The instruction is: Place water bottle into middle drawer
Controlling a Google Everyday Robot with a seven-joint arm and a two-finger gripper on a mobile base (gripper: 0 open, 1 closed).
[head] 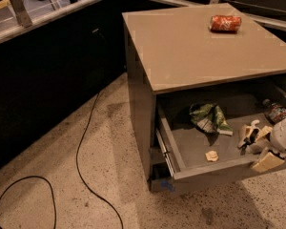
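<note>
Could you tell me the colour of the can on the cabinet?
The can is red, in the camera view; the claw is over the open drawer.

Dim, warm light falls from above. The tabletop (205, 46) is the brightest surface, evenly lit and free of glare. Beneath it the open drawer (214, 173) lies half in shadow, darkest at the back, where the water bottle (276, 112) barely shows. The gripper (258, 148), at the right edge over the drawer's front, catches the light — its pale jaws stand apart. The low wall on the left is near black
</note>
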